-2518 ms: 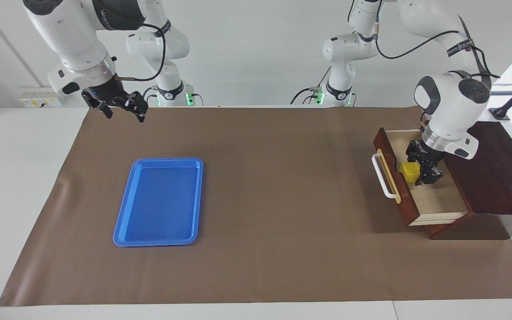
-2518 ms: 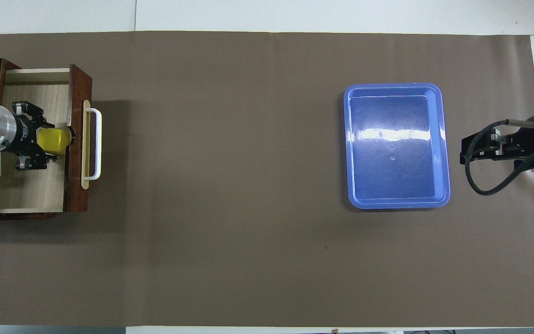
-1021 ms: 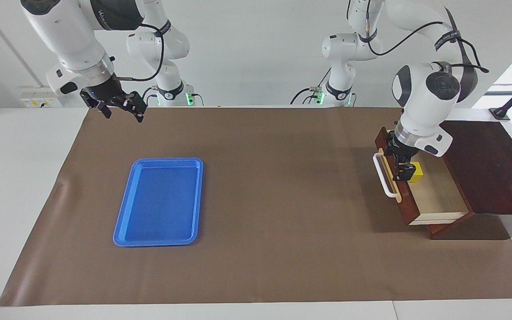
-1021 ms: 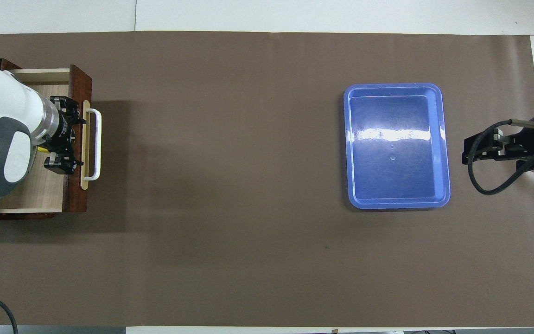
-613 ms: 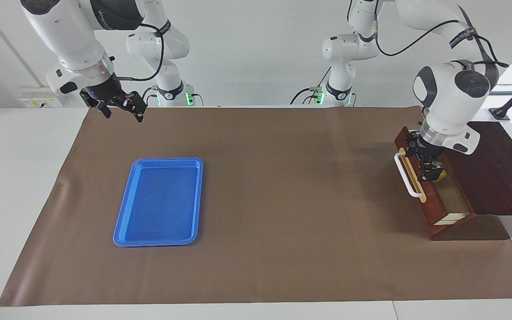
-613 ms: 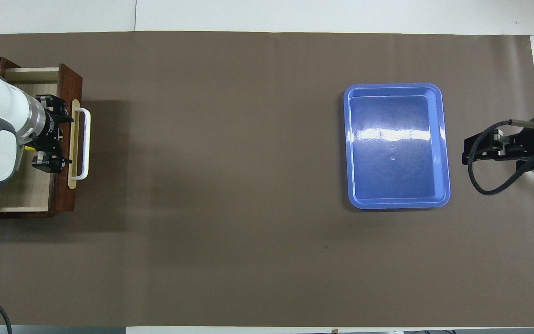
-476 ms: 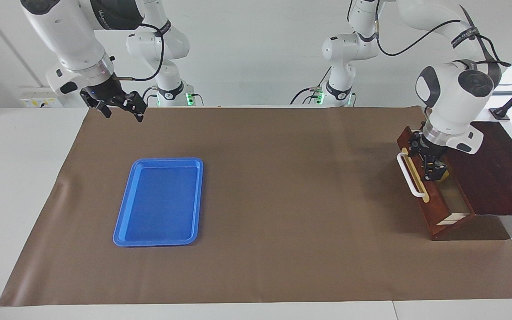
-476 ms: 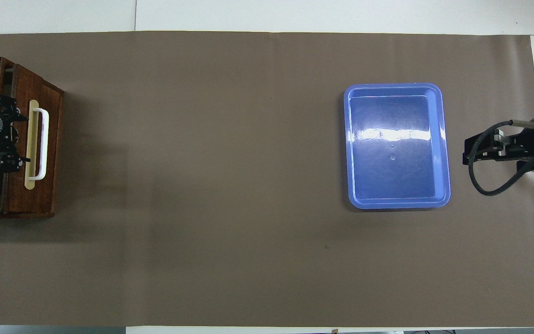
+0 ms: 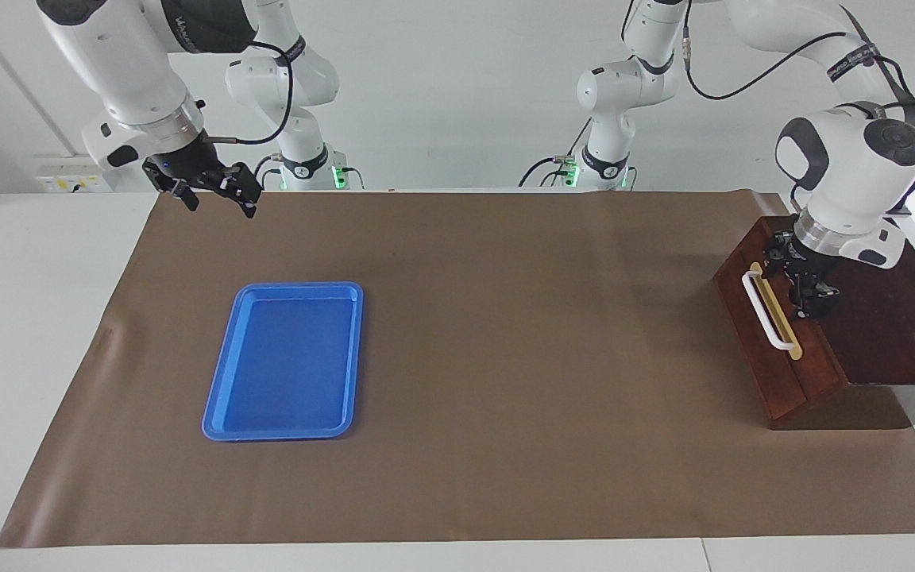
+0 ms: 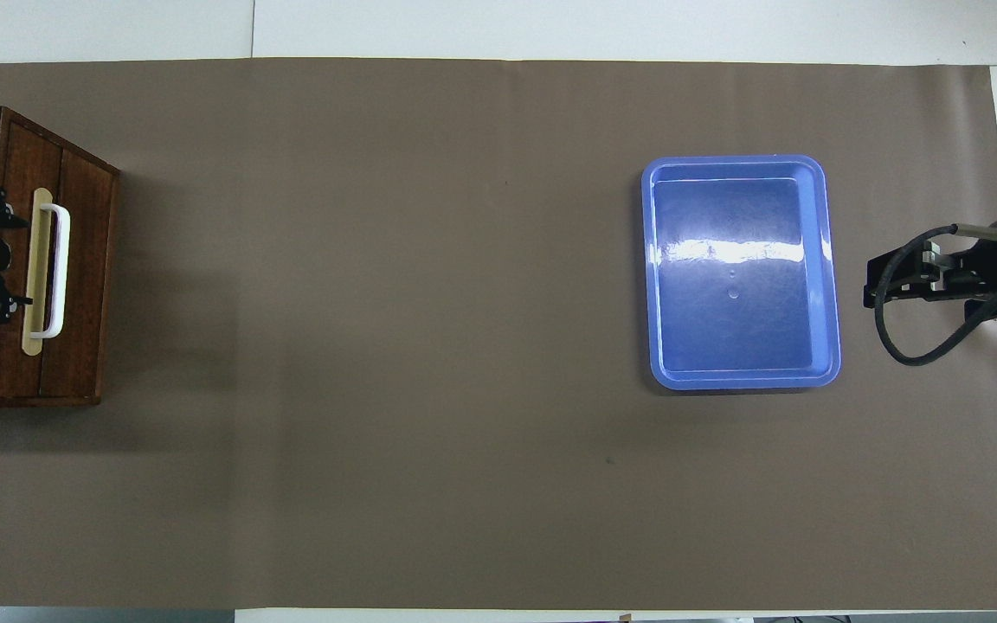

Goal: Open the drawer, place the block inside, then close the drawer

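Looking across the table, you see the dark reddish-brown wooden drawer (image 9: 766, 342) pushed fully into its dark wooden box cabinet (image 9: 894, 318) at the left arm's end, its front flush with the cabinet face. The white bar handle (image 9: 764, 311) on its yellow strip faces the middle of the table. Your left gripper (image 9: 807, 278) sits over the cabinet's top edge just beside that handle, its fingers spread apart and holding nothing. The small yellow block is out of sight, so you cannot tell from here where it lies. Your right gripper (image 9: 211, 191) waits in the air over the brown mat's (image 10: 429, 346) edge at the right arm's end, released and empty. The flat blue plastic tray (image 10: 819, 277) lies on the mat toward that same end, well apart from the drawer.
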Robot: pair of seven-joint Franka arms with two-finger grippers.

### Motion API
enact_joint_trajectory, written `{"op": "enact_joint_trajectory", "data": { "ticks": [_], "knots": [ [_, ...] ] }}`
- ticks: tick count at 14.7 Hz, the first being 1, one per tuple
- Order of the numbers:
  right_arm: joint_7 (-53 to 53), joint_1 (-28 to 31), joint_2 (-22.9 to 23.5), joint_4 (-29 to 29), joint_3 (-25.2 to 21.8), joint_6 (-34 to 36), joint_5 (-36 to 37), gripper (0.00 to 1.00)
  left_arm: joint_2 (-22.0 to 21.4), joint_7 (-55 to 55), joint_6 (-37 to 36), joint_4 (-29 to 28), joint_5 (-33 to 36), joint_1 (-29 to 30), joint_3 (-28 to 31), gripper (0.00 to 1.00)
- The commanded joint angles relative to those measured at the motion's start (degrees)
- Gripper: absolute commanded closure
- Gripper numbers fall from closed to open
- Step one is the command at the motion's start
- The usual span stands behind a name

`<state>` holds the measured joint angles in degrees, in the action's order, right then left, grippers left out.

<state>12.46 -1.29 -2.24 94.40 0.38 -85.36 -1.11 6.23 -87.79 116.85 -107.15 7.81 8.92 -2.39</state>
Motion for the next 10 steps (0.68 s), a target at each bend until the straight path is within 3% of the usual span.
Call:
{"op": "enact_joint_trajectory", "data": {
  "ticks": [1, 5, 10],
  "knots": [
    [-1.4, 0.7, -1.4, 1.6, 0.3, -0.6, 0.7, 0.0, -0.8, 5.1, -4.5, 4.6, 1.2, 0.8, -0.4, 0.0],
    [-1.4, 0.7, -1.4, 1.6, 0.3, -0.7, 0.6, 0.0, -2.2, 24.6, -11.3, 9.5, 0.5, 0.1, -1.0, 0.0],
    [-1.4, 0.7, -1.4, 1.6, 0.3, -0.7, 0.7, 0.0, -5.1, 52.2, -18.5, 9.3, -2.7, -2.4, -1.4, 0.0]
  ]
}}
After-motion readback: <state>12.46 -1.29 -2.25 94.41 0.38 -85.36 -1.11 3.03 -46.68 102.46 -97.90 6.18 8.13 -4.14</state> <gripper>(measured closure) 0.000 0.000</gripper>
